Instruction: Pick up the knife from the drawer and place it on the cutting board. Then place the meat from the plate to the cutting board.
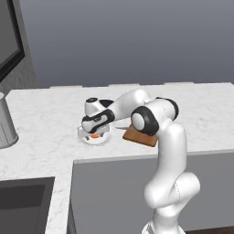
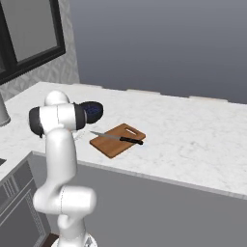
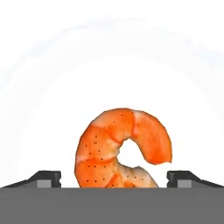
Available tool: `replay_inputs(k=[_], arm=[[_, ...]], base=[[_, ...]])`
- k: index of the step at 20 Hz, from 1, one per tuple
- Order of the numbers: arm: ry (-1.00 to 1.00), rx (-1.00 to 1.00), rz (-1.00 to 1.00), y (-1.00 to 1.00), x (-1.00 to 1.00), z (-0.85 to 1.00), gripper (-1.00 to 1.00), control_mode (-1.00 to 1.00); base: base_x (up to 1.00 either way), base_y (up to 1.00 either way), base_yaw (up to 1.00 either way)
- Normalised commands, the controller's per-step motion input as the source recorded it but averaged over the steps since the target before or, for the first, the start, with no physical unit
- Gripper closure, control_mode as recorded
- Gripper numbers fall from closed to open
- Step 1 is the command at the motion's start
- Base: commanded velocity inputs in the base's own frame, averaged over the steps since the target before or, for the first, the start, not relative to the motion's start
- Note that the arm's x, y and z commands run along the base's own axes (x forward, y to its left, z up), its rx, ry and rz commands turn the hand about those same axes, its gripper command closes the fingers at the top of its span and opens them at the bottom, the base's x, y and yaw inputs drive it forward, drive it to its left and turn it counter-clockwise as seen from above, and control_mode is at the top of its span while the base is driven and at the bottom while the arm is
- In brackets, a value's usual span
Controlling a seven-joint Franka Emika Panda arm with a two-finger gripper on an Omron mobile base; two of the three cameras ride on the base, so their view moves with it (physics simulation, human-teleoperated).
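Knife step looks done: slim knife with silver blade and black handle (image 2: 117, 138) lying flat across the small brown wooden cutting board (image 2: 117, 140), blade tip sticking out past the board's edge toward the arm. Meat step now.

Tiny orange-red curled lump of meat (image 3: 121, 149), shaped like a shrimp, sitting on the round white plate (image 3: 52, 87), just beside the board on the pale marble counter (image 1: 45, 123).

Two-finger gripper (image 3: 113, 178) low over the plate, pointing down. Dark fingertips (image 3: 43, 177) spread wide, one on each side of the meat, nothing held yet. Gaps on both sides, a bit more on the left-hand side in the hand view. Meat right between the tips, so straight down and squeeze is probably all that is needed. Curl of the meat opens toward the right tip; fat part nearer the left tip.

In the left base view, same orange lump (image 1: 94, 135) peeking out under the hand.
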Motion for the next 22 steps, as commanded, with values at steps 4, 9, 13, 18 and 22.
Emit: replay_inputs(k=[4, 9, 13, 18, 22], arm=[[-0.07, 0.00, 0.00, 0.00, 0.11, -0.13, 1.00, -1.00], [-0.09, 0.00, 0.00, -0.09, 0.00, -0.05, 1.00, -1.00], [-0.19, 0.03, -0.10, -0.56, -0.39, 0.34, 1.00, -1.00], [-0.17, 0.03, -0.22, -0.98, -0.83, 0.82, 1.00, -1.00], [-0.08, 0.00, -0.26, -1.00, -0.83, 0.70, 1.00, -1.00]], base=[[0.00, 0.00, 0.00], [0.00, 0.00, 0.00], [0.00, 0.00, 0.00], [0.00, 0.00, 0.00], [0.00, 0.00, 0.00]])
